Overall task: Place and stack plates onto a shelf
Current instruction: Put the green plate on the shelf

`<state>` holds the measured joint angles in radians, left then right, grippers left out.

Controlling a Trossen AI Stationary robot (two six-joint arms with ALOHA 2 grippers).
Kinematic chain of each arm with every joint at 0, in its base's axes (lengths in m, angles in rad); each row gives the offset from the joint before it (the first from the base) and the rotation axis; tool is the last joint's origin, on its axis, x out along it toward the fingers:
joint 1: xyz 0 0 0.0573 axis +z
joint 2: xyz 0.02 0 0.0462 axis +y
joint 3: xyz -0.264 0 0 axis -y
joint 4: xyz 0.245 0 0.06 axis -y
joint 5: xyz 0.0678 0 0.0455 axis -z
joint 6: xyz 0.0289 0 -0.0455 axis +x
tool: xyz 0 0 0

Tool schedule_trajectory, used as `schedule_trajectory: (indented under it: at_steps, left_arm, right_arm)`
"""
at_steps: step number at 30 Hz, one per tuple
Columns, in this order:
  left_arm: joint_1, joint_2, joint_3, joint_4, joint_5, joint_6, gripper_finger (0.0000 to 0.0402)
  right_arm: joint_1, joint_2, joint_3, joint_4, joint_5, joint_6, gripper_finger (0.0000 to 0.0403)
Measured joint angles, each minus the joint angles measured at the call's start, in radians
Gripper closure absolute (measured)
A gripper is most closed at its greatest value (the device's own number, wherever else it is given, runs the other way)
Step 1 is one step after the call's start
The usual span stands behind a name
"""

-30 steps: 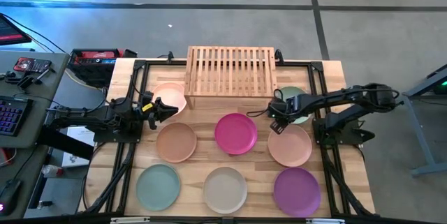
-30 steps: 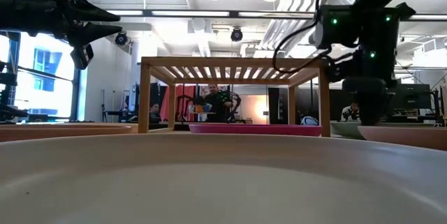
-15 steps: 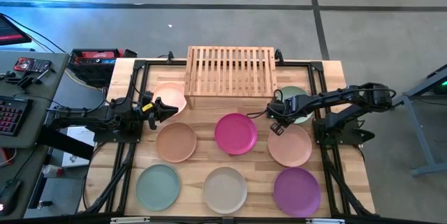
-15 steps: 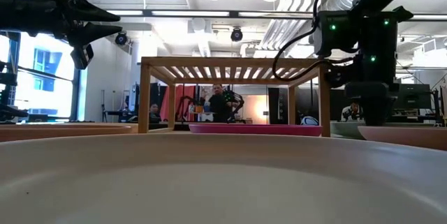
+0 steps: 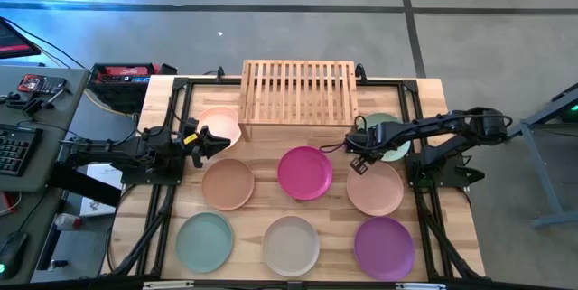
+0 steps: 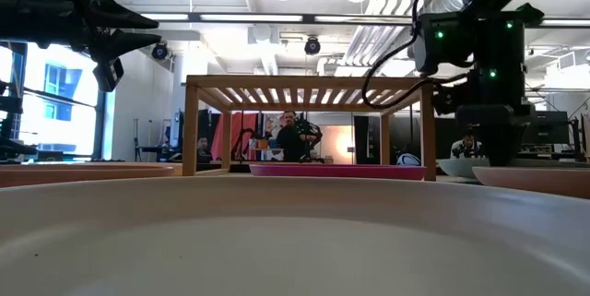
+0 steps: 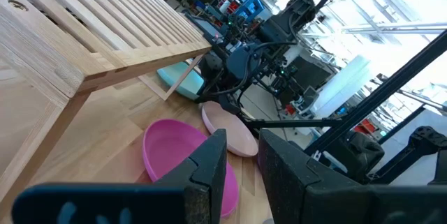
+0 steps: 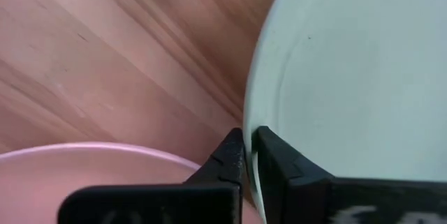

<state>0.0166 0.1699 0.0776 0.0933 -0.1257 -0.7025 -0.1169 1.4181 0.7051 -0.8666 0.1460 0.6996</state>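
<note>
right gripper (image 8: 248, 155) pinching the rim of the round matte mint plate (image 5: 384, 130) at three o'clock of the slatted light-wood shelf (image 5: 298, 91) | thin edge bite may slip on lifting, dropping it onto peach plate (image 5: 375, 188) | left gripper (image 5: 209, 138) hovers partly spread over pale pink plate (image 5: 221, 123), nine o'clock

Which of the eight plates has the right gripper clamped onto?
The mint plate beside the shelf: the right gripper pinches its rim; the other plates lie untouched.

The right arm reaches in from the table's right side, its wrist bent down so the right gripper (image 5: 358, 149) sits low at the tabletop, fingers (image 8: 230, 155) pinched nearly together. The left arm stretches in level from the left, well above the surface, with the left gripper (image 5: 215, 138) holding its fingers (image 7: 209, 160) slightly apart.
</note>
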Motion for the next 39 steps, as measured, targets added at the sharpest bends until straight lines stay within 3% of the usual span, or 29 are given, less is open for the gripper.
schedule_trajectory:
  at_steps: [26, 39]
  left_arm:
    - [0.000, 0.000, 0.000, 0.000, 0.000, 0.000, 0.0328]
    - [0.000, 0.000, 0.000, -0.027, 0.000, 0.000, 0.0328]
  right_arm:
    - [0.013, 0.000, 0.307, -0.381, 0.076, 0.113, 0.0402]
    - [0.032, 0.000, 0.518, -0.611, 0.232, 0.175, 0.0403]
